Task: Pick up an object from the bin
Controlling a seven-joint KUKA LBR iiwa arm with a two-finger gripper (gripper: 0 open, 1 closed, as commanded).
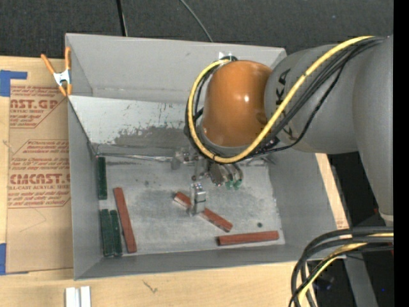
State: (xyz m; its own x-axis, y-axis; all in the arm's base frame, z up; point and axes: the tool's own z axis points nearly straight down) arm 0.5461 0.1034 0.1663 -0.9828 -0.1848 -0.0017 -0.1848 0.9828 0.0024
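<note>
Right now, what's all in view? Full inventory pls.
bin: 1, grey metal, mid-view
green sticks: 3, dark green, by left wall; one alone, two side by side nearer the front
red sticks: 3, red-brown; one beside the green pair, one slanted mid-floor, partly hidden by the gripper, one along the front wall
gripper: 1, metal, low over mid-floor
orange cover: 1, on wrist
arm: 1, grey, yellow cable, from right
</note>
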